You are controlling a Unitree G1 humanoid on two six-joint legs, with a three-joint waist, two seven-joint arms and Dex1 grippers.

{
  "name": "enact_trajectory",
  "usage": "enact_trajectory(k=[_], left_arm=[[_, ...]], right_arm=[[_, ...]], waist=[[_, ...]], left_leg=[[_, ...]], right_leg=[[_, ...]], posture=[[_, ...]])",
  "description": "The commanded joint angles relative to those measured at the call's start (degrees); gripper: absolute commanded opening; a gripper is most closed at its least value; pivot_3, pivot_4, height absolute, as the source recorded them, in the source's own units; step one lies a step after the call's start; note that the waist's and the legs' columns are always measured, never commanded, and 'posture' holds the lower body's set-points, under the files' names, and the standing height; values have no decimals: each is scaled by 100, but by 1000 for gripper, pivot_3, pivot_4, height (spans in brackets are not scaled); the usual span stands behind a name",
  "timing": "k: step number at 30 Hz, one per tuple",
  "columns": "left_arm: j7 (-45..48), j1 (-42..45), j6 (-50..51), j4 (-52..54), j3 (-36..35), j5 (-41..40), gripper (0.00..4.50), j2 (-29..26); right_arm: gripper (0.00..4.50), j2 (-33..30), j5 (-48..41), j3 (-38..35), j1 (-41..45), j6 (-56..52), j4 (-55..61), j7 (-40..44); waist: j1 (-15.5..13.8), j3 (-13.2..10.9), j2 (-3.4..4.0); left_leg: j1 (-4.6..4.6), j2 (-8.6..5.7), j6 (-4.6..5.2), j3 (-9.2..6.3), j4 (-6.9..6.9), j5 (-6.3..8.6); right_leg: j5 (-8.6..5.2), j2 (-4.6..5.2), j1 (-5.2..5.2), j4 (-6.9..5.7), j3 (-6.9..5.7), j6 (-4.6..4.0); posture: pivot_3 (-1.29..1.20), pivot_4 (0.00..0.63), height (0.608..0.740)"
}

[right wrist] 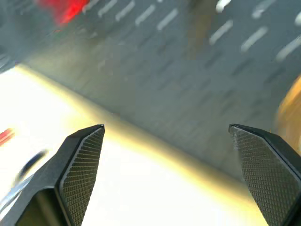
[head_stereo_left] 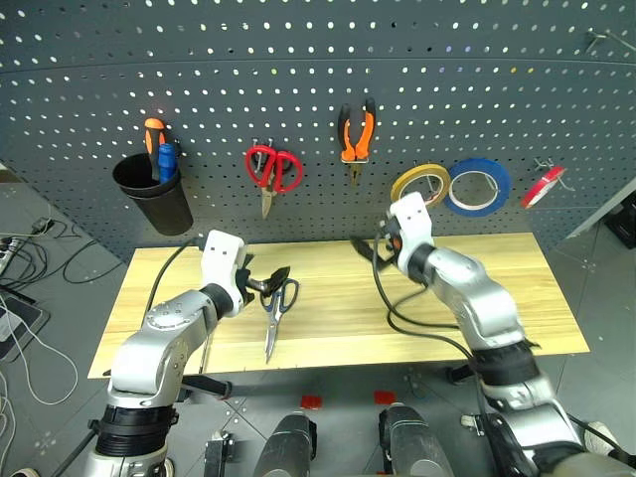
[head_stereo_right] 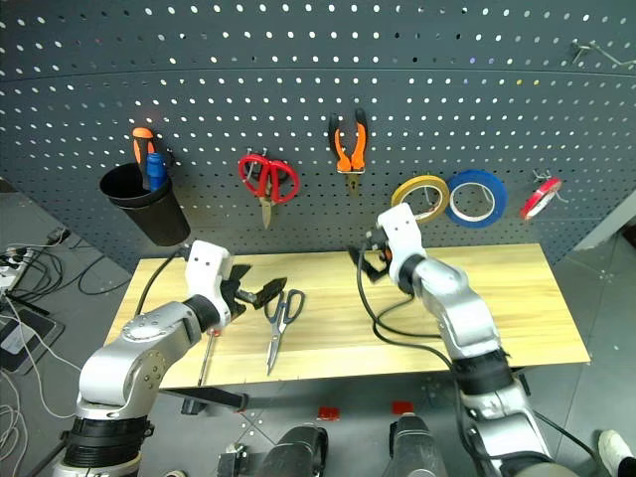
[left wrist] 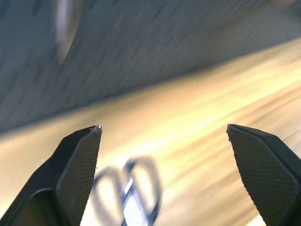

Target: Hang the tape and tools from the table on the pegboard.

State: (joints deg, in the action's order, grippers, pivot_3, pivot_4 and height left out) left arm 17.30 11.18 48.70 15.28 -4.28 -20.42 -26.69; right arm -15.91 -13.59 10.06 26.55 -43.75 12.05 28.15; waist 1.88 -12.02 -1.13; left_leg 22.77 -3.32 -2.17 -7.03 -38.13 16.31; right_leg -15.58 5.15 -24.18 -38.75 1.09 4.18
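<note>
So the pegboard [head_stereo_left: 318,89] already has the pliers [head_stereo_left: 356,134], the yellow tape [head_stereo_left: 418,184], red scissors [head_stereo_left: 273,169], a blue roll [head_stereo_left: 479,186] and a black cup [head_stereo_left: 154,194] hanging on it. The dark-handled scissors [head_stereo_left: 276,310] and screwdriver [head_stereo_right: 206,353] lie on the bench [head_stereo_left: 497,298]. The left gripper [head_stereo_left: 268,282] hovers well above the table near the scissor handles, jaws spread wide and empty. The right gripper [head_stereo_left: 370,252] sits near the back edge, jaws wide apart too.

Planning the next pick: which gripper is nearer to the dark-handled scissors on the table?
Left. The left gripper hovers open above the table near the scissors handles; the right gripper is open farther along the table, nearer the pegboard.
</note>
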Motion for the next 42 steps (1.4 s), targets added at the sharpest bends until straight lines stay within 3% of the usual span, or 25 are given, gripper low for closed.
enact_trajectory(k=[1,6,14,26,29,39,42], left_arm=[[-414,11,650,20,1,95,4488,216],[-726,238,1253,-559,124,235,4488,629],[-1016,482,1078,-1439,866,921,4488,913],[-1764,1003,1044,-2822,167,1180,4488,1818],[-1719,953,1044,-2907,40,1171,3949,1810],[-1160,561,889,-2612,233,1153,927,1564],[-946,389,810,-2391,178,1057,583,1549]], right_arm=[[4500,-413,-818,178,-250,-990,1379,631],[4500,-732,-1373,393,-531,-1651,2191,795],[4500,-745,-1602,504,-479,-1824,2333,710],[4500,-756,-1696,386,-361,-1960,2267,610],[4500,-792,-1750,349,-281,-2088,2238,577],[4500,-822,-1884,300,-167,-2342,2314,446],[4500,-840,-1842,296,-173,-2284,2308,399]], waist=[[-5,-1,0],[-17,-1,-2],[-20,-3,-5],[-21,-4,-8],[-19,-4,-8],[-15,-2,-5],[-18,-2,-5]], left_leg=[[1,-1,1,-1,-1,0],[-2,-5,1,-6,-4,1],[0,-5,-6,-6,-5,-3],[-1,-7,-5,-6,-7,-3],[-4,-7,-6,-6,-6,-3],[-8,-6,-5,-5,-4,-3],[-8,-8,-5,-5,-4,-3]], right_leg=[[0,0,0,0,-1,0],[0,1,11,9,-12,1],[0,5,9,11,-11,1],[0,9,12,10,-12,1],[0,9,12,9,-11,1],[0,10,16,11,-10,1],[0,12,17,12,-10,1]], posture=[[18,212,740],[-1,214,740],[-10,224,740],[-24,230,740],[-29,229,740],[-37,227,740],[-38,224,740]])
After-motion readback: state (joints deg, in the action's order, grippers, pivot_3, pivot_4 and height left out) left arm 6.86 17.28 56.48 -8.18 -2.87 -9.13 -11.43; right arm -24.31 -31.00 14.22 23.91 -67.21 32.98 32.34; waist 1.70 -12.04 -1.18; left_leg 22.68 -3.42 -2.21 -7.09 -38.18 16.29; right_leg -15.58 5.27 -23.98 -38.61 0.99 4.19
